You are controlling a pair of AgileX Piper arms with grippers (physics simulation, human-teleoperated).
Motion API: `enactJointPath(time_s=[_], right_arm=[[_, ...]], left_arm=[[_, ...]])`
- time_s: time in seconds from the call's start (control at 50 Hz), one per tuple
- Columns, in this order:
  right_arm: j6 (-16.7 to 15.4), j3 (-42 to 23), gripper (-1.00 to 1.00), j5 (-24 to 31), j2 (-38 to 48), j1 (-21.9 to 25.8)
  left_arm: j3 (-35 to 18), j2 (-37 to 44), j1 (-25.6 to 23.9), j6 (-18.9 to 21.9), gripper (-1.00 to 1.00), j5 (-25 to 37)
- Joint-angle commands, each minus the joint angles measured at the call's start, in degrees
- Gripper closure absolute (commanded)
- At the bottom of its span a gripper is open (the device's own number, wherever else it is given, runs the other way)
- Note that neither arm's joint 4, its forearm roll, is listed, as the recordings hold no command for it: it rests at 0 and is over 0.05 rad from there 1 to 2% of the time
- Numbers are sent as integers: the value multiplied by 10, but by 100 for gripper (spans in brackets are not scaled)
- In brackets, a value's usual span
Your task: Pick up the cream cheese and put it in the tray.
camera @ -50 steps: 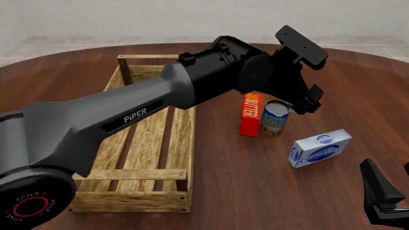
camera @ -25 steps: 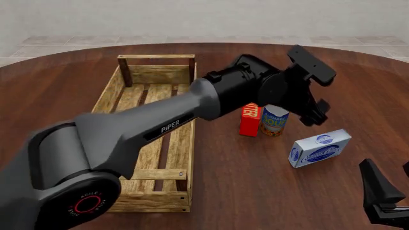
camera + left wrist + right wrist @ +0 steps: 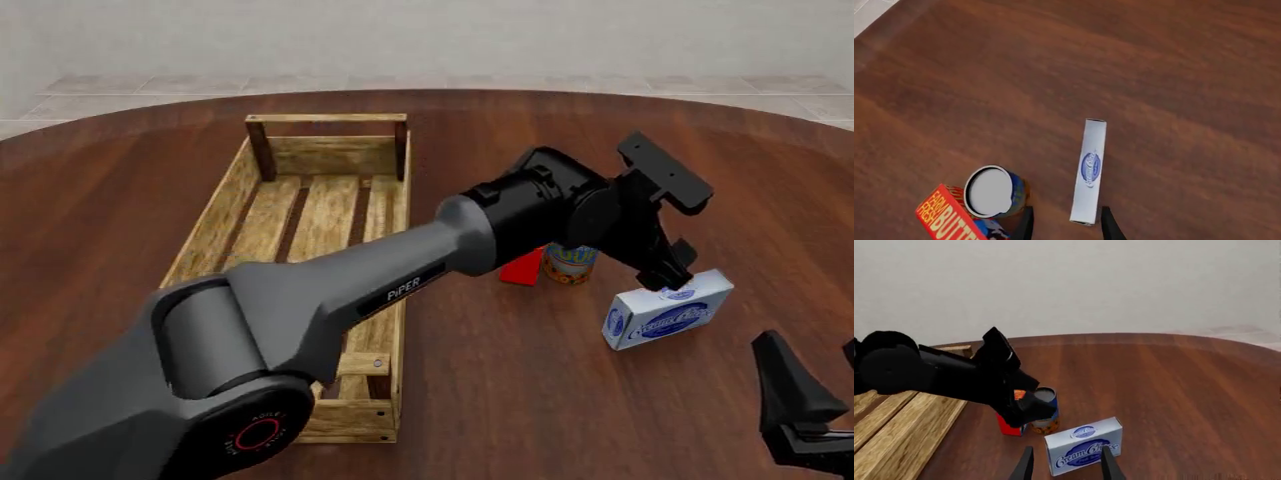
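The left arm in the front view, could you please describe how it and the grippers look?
The left arm has smooth grey link covers with black joints, white "PiPER" lettering along the forearm, and a red ring with white "AGILEX" text on its round black base joint. Its wrist carries a flat black block. The left gripper and right gripper are matte black with tapered, pointed fingers. No cables show.

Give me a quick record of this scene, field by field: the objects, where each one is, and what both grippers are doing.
cream cheese: standing on its long edge on the table, right of the can
can: upright, beside the butter box
butter box: upright, left of the can
tray: wooden crate at left, no groceries in it
left gripper: open, above the cream cheese's near end, not gripping
right gripper: open, low at right, holding nothing
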Motion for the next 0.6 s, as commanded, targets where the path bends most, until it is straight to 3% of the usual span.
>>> enactJointPath(time_s=[0.02,0.34,0.6], right_arm=[[4,0,-100,-2,4,-3],[9,0,-100,-2,4,-4],[13,0,-100,-3,7,-6]], left_arm=[[-13,26,-5,-5,-100,0],[-31,55,-12,-4,-100,9],[-81,95,-8,4,-100,35]])
